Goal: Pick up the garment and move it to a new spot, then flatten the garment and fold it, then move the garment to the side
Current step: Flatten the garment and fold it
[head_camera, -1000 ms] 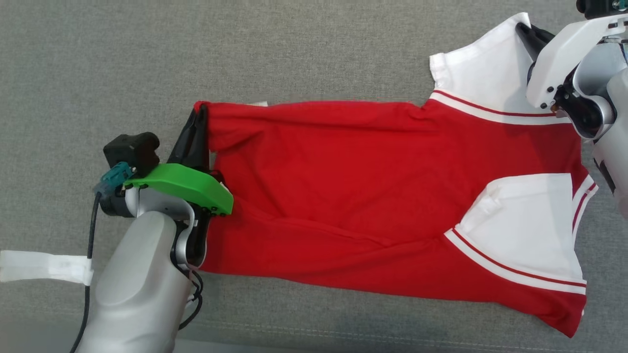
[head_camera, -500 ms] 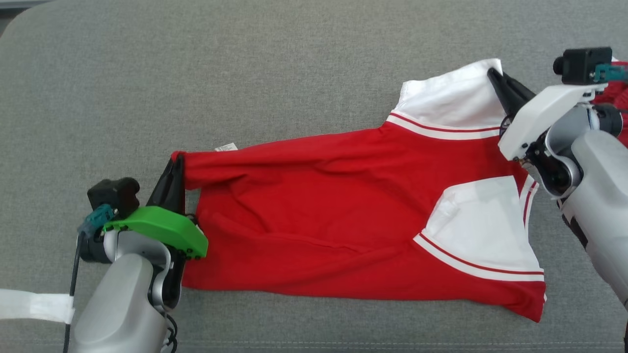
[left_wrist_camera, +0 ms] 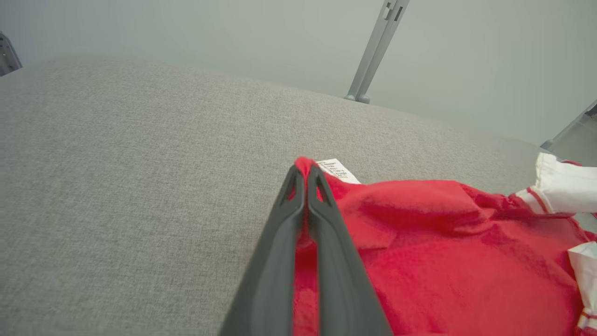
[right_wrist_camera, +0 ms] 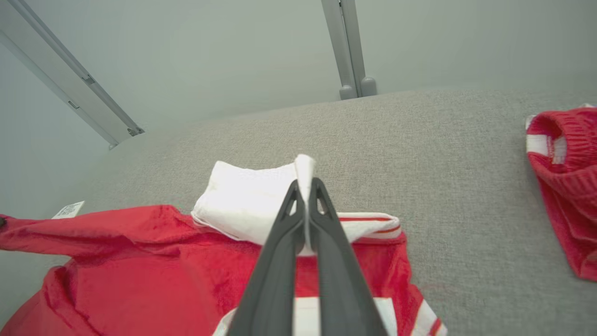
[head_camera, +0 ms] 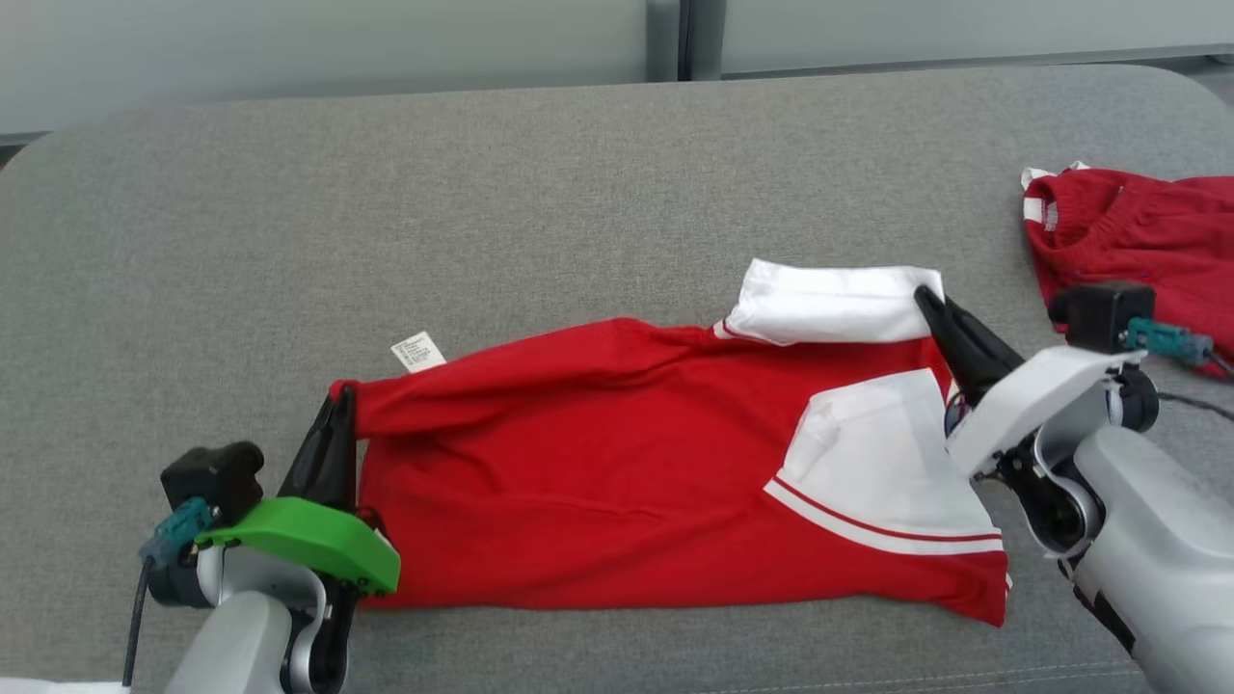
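The garment is a red shirt with white, red-striped sleeves, lying sideways on the grey cushion, its far half lifted and folded toward me. My left gripper is shut on the red hem corner, near a white care label. In the left wrist view the left gripper pinches red cloth. My right gripper is shut on the edge of the far white sleeve. Seen from the right wrist, the right gripper clamps that white sleeve.
A second red garment with white trim lies bunched at the cushion's right edge, close behind my right wrist; it shows too as red cloth in the right wrist view. A pale wall with a grey post stands behind the cushion.
Both grippers have drawn the shirt's far edge toward me, folding it over the near half. The head camera has tilted up, bringing the cushion's back edge, wall and second garment into view.
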Robot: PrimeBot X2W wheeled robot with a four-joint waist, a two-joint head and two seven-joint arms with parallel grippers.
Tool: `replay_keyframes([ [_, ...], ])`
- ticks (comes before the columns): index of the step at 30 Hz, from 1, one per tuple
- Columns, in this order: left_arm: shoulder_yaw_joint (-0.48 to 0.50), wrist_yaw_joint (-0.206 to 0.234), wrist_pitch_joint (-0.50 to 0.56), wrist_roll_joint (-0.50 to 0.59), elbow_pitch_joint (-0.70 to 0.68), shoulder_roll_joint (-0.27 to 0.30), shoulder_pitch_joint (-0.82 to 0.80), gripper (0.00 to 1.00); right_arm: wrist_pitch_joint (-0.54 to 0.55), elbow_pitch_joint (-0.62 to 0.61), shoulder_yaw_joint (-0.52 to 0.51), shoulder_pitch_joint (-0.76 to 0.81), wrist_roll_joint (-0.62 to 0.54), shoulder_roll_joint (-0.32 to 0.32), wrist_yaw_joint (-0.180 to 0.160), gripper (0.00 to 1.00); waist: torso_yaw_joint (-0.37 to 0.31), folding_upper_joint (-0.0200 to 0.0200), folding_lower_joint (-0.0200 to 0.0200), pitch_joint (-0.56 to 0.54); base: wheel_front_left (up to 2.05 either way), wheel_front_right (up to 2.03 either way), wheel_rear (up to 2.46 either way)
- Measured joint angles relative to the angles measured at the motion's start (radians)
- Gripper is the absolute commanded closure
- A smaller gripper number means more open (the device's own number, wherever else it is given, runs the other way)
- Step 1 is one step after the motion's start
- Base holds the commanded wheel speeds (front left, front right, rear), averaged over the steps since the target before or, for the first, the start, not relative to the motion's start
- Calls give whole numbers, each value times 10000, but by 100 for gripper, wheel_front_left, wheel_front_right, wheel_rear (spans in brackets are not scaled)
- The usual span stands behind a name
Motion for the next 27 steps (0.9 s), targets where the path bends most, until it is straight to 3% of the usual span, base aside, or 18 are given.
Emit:
replay_keyframes([
  [9, 458, 424, 0, -384, -562, -2, 1509, 100, -59, -696, 244, 1430, 196, -63, 0, 100, -323, 0, 0, -421, 0, 0, 0],
  [18, 725, 598, -2, -531, -1053, 2, 2258, 100, -224, -1120, 161, 2137, 238, -573, 0, 100, -599, 0, 0, -548, 0, 0, 0],
  [24, 748, 614, 15, -616, -811, 0, 2746, 100, -234, -1356, 316, 2505, 169, -587, 0, 100, -677, 0, 0, -532, 0, 0, 0],
  [27, 698, 686, 102, -616, -650, -2, 2892, 100, -234, -1348, 489, 2623, -10, -625, 0, 88, -723, 0, 0, -528, 0, 0, 0],
])
